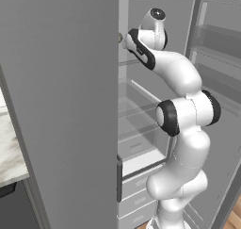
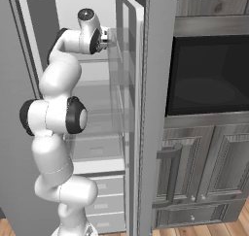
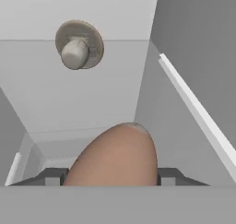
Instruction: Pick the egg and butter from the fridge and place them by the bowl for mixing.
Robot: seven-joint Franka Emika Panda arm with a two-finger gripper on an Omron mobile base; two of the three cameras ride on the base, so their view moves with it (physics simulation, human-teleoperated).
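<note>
The reddish-brown egg [image 3: 115, 156] sits right in front of the hand camera, between the two dark fingertips [image 3: 54, 176], which press against its sides. My gripper [image 3: 110, 176] is shut on the egg. The arm reaches high into the upper part of the open grey fridge [image 1: 61, 105], and the gripper [image 2: 111, 38] is at the top shelf level, partly hidden behind the door edge in the left base view. The butter and the bowl are out of view.
A mushroom is on the fridge's top shelf beyond the egg. Glass shelves [image 2: 95, 92] and white drawers [image 1: 136, 195] lie below the hand. The open door with clear bins [image 2: 127, 84] stands to the right, with a dark oven [image 2: 209, 75] and cabinets beyond.
</note>
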